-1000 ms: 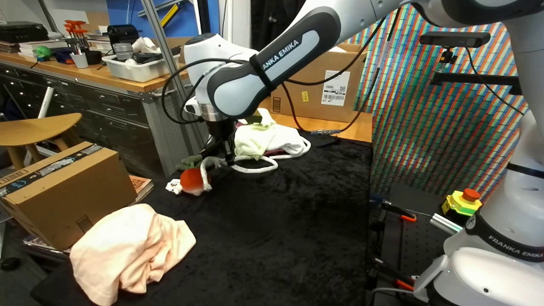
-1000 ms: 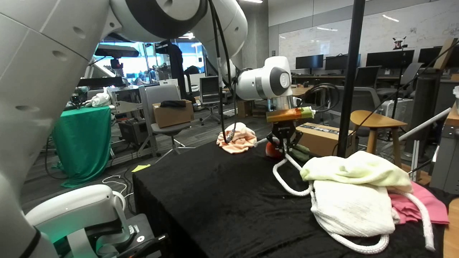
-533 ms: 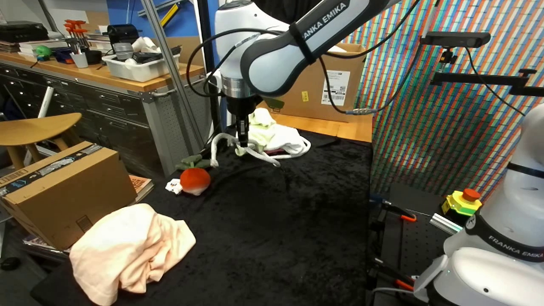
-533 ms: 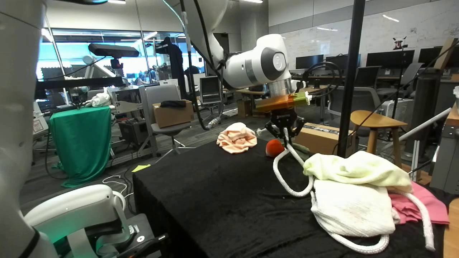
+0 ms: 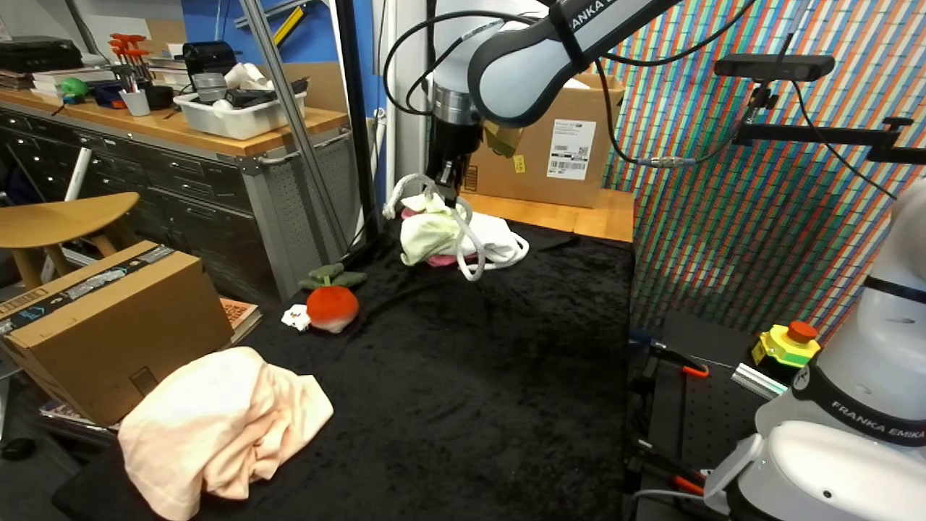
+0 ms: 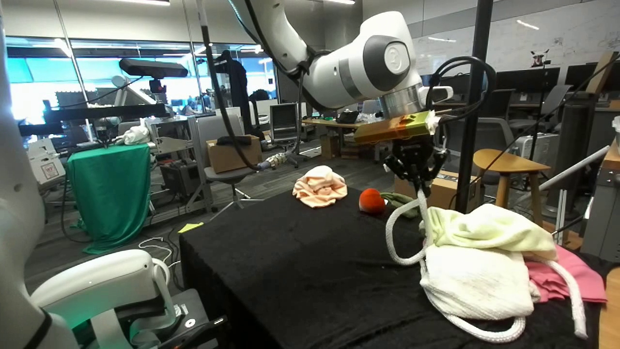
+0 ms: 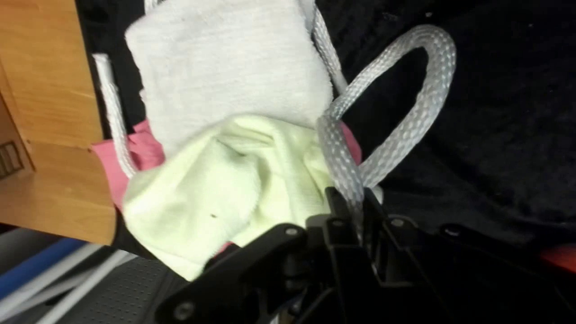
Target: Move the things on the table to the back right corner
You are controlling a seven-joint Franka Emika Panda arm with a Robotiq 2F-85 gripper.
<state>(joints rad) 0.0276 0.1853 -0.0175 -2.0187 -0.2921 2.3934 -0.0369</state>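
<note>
My gripper (image 5: 450, 197) is shut on the looped white rope (image 6: 390, 237) and holds it up beside the cloth pile; the loop hangs below the fingertips in the wrist view (image 7: 353, 198). The pile has a white cloth (image 6: 477, 283), a pale yellow-green cloth (image 6: 489, 230) and a pink cloth (image 6: 569, 278) on the black-covered table (image 5: 463, 391), next to the wooden board (image 5: 615, 221). Other parts of the rope run under the pile and out its far side. The peach cloth (image 5: 224, 427) and the red round object (image 5: 331, 307) lie apart from the pile.
A labelled cardboard box (image 5: 542, 163) stands on the wooden board. Another box (image 5: 119, 333) stands beside the table. A dark post (image 6: 474, 106) rises close to the arm near the pile. A small white item (image 5: 295, 317) lies by the red object.
My gripper has lifted the rope and carried it from beside the red object toward the cloth pile. The red object is now uncovered; the peach cloth has not moved.
</note>
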